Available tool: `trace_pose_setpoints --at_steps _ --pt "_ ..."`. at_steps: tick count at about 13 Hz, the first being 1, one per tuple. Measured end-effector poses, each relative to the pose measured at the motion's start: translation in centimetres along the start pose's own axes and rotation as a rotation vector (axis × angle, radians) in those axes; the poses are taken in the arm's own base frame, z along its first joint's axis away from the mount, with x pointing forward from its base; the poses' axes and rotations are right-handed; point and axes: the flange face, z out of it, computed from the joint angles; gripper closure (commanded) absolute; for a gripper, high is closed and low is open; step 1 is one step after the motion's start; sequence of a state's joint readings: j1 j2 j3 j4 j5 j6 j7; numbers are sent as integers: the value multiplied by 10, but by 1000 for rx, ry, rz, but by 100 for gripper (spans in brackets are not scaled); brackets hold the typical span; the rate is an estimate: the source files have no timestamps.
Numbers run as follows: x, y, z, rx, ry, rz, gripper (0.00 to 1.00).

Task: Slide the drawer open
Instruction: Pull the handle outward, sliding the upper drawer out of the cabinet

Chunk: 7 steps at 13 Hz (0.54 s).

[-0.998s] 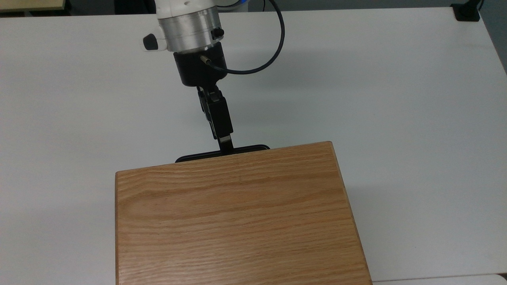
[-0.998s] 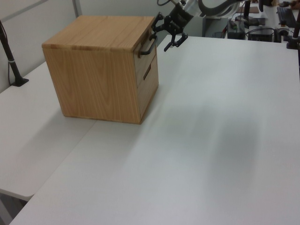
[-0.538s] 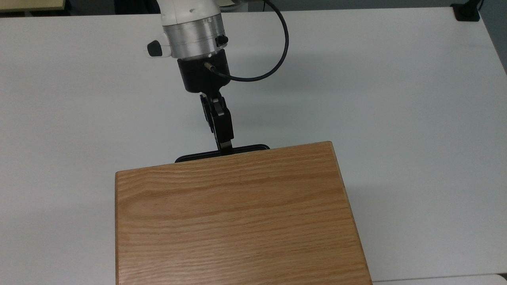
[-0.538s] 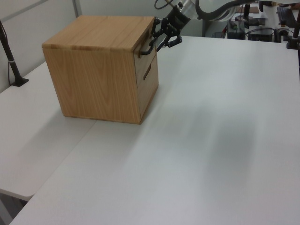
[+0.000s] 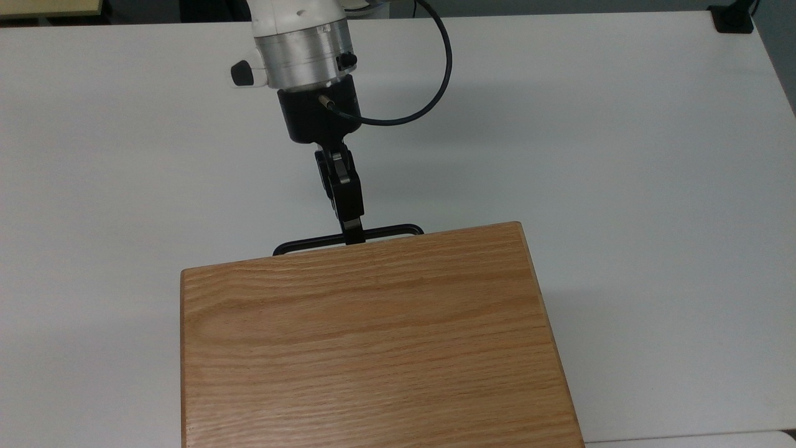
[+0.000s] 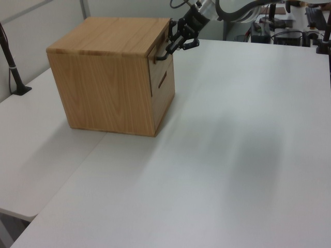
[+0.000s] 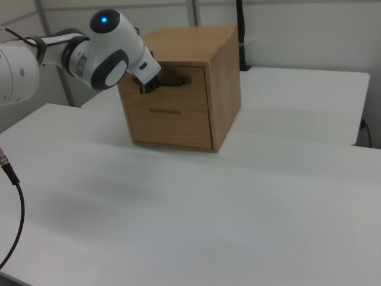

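Where the top view looks down on the oak box (image 5: 373, 348), the black bar handle (image 5: 298, 244) of the drawer (image 5: 382, 234) projects just beyond the box's far edge, with a thin strip of white table showing between bar and box. The gripper (image 5: 353, 234) reaches the bar near its middle, its fingers pinching the handle. Beyond that far edge, the white table (image 5: 622, 155) lies broad and bare on both sides of the arm (image 5: 301, 43), whose black cable (image 5: 429, 93) loops toward the top view's right.

Seen in the left view, the box (image 6: 111, 77) stands near the table's (image 6: 232, 155) far left part. The drawer front (image 6: 158, 54), at the top of the box's right face, sits nearly flush with that face; a second front (image 6: 163, 82) lies beneath it. The gripper (image 6: 173, 45) meets the handle (image 6: 161, 53) at the box's upper right edge, and open table spreads from that face toward the left view's right.

From the right view, the arm (image 7: 113, 56) covers the box's (image 7: 184, 89) upper left corner; the handle (image 7: 172, 83) emerges beside it on the drawer front (image 7: 184, 77). Bare table (image 7: 208, 208) extends in front of the box.
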<state>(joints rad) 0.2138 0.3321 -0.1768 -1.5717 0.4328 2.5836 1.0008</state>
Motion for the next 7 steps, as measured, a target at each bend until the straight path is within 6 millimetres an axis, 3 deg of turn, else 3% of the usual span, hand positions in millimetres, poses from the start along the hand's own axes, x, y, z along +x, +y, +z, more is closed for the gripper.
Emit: trace_pose_setpoints --at_steps 7 --pt "2 48 -54 -84 -66 -59 95"
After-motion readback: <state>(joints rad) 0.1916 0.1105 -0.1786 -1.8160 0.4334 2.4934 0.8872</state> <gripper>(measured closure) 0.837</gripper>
